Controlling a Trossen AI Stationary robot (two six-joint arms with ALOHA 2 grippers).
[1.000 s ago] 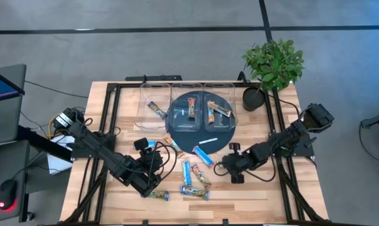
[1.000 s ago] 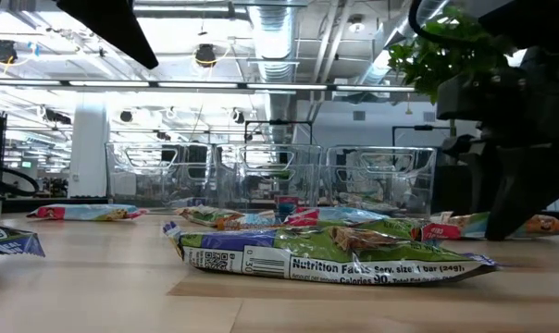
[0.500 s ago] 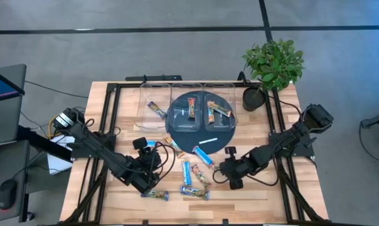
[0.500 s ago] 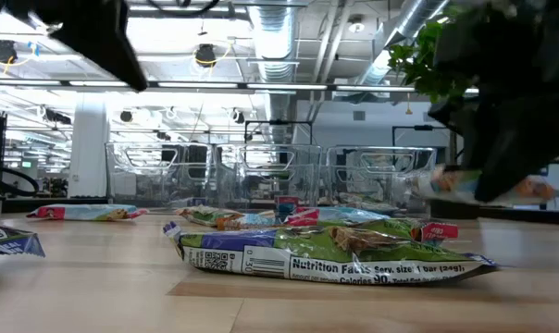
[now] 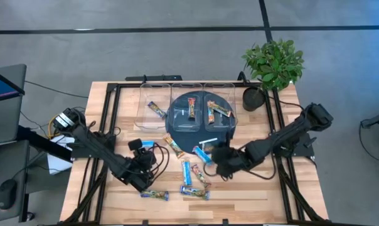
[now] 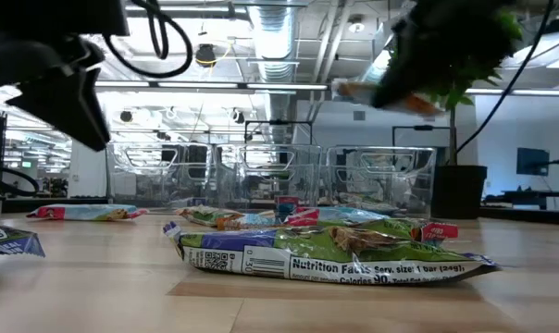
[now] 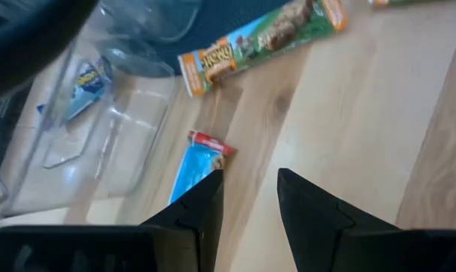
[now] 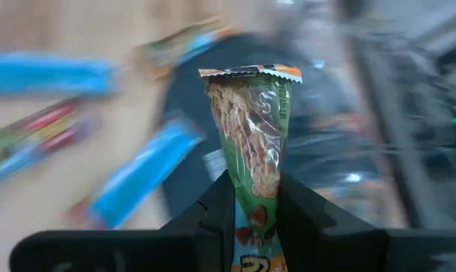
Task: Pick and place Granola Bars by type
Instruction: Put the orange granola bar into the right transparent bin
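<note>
Three clear bins (image 5: 153, 103) stand in a row at the back of the bench (image 5: 274, 194), partly overlapped by a dark round tray (image 5: 180, 133). In the high view the left bin holds one granola bar (image 5: 155, 110), the middle bin a red-dark bar (image 5: 193, 110) and the right bin two bars. A thin white strip (image 5: 208, 140) lies on the tray's front edge.

The right gripper (image 5: 219, 162) sits just in front of the tray, pinching a green-and-orange bar (image 8: 251, 128). Only the right wrist view shows this grip clearly, the bar standing upright between the fingers (image 8: 213, 200). The low view shows it lifted well above the bench.

The left gripper (image 5: 140, 150) is left of the tray. Its wrist view shows the fingers (image 7: 198, 204) slightly spread over bare wood, holding nothing, beside a blue bar (image 7: 196, 160) and near an orange-green bar (image 7: 262, 38).

More loose bars (image 5: 188, 172) lie scattered in front of the tray.
</note>
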